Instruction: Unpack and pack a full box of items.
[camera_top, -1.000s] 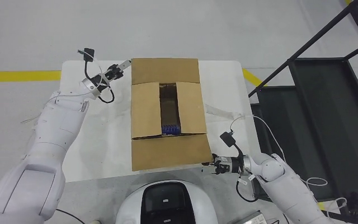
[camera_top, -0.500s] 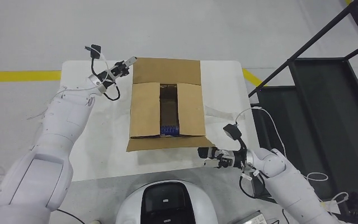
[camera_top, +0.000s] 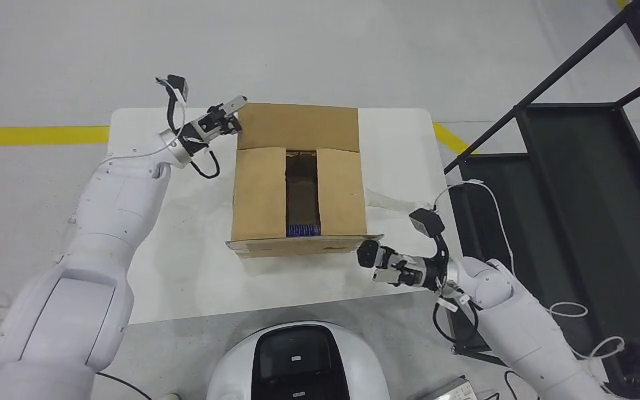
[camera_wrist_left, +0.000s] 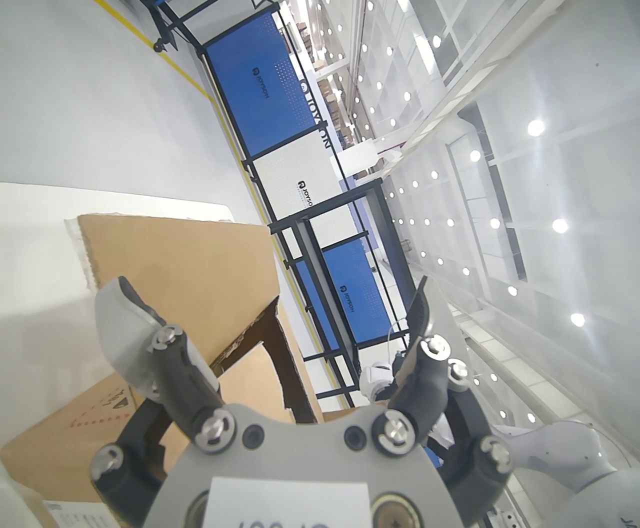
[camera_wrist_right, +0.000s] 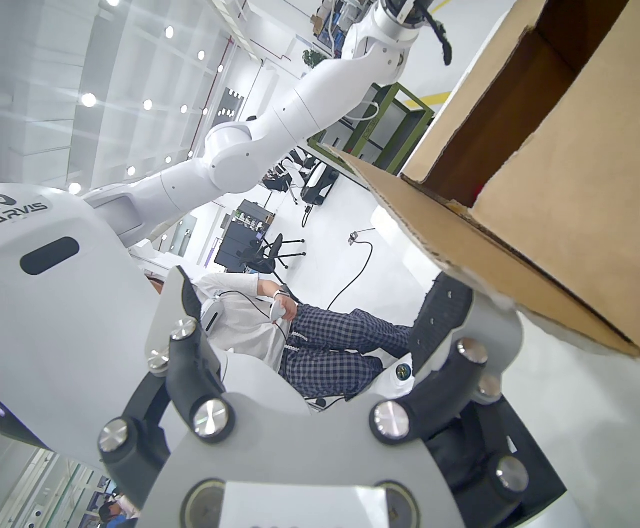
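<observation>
A brown cardboard box (camera_top: 262, 195) stands mid-table, its two side flaps folded in with a dark gap between them. Blue items (camera_top: 303, 231) show at the gap's near end. The far flap (camera_top: 298, 125) lies spread outward. The near flap (camera_top: 300, 244) is tipped up steeply. My right gripper (camera_top: 368, 255) is open at the box's near right corner; in the right wrist view (camera_wrist_right: 310, 305) one fingertip (camera_wrist_right: 445, 310) touches the underside of that flap (camera_wrist_right: 450, 240). My left gripper (camera_top: 228, 108) is open by the far left corner, and the box (camera_wrist_left: 190, 270) lies just beyond its open jaws (camera_wrist_left: 272, 315).
The white table (camera_top: 190, 260) has bare room left of the box. A pale strip (camera_top: 395, 200) lies on the table right of the box. A black metal stair frame (camera_top: 540, 150) stands beyond the table's right edge.
The near flap, lying flat outward a second ago, has swung up as my right gripper rose toward the box. My left gripper moved closer to the far left corner.
</observation>
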